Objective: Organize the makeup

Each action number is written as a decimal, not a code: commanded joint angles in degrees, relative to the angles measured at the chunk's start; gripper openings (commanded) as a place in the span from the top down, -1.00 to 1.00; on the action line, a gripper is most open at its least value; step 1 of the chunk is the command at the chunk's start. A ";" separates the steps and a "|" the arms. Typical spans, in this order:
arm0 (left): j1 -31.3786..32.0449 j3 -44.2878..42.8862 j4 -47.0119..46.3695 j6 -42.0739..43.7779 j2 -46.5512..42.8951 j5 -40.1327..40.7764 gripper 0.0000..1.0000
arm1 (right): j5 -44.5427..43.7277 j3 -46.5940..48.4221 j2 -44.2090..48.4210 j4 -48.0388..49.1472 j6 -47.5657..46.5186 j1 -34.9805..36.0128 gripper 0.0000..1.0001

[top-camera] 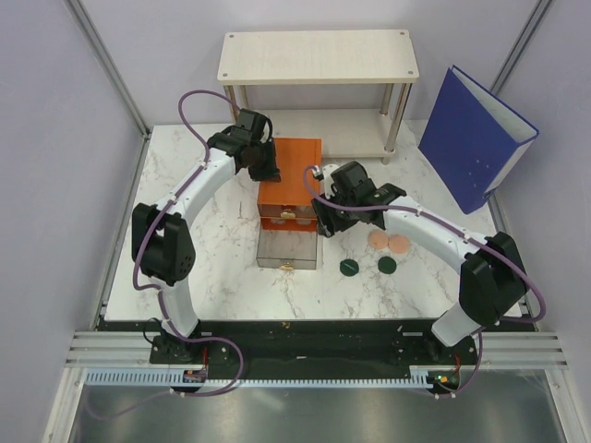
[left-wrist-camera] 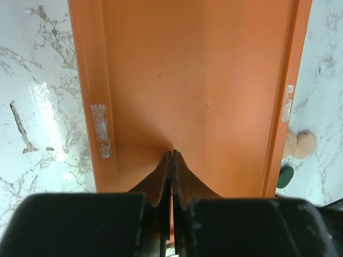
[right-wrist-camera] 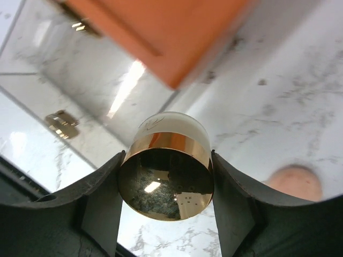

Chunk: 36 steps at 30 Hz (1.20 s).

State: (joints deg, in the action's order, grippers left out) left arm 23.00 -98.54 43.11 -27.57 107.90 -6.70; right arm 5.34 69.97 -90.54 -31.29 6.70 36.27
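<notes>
1 glossy gold-capped tube [right-wrist-camera: 167, 176], R hand [right-wrist-camera: 167, 159]

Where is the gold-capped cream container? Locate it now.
Right wrist view, centre: the gold-capped cream container is gripped in the right gripper, near a corner of the orange box, with a peach-pink disc at its right.

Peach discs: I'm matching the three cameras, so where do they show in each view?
Top: peach discs right of the orange box, mid-table.
Left wrist: at the right edge, beyond the box's side.
Right wrist: one blurred disc, lower right.
Shared landmark: the orange box, in all three.
</notes>
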 commanded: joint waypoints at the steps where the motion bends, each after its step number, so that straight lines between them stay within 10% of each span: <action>1: 0.02 -1.83 -0.22 1.82 1.88 -1.04 0.97 | 7.48 2.18 0.90 1.66 -1.34 3.45 1.00; 12: 0.02 -0.42 -0.13 1.21 1.53 -0.68 0.97 | 12.23 8.16 -11.04 5.27 -0.37 7.15 0.94; 24: 0.02 -0.07 -0.22 0.33 1.44 -0.51 0.97 | 9.25 8.51 -13.61 5.45 -0.99 7.76 -0.21; 36: 0.02 0.80 -0.13 0.06 0.74 -0.60 0.97 | 5.56 6.84 -7.72 4.40 -0.55 7.76 -0.55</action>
State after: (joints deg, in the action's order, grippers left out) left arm 23.00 -98.94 42.72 -27.62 108.29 -7.22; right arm 13.23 76.66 -101.54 -27.77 5.82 44.34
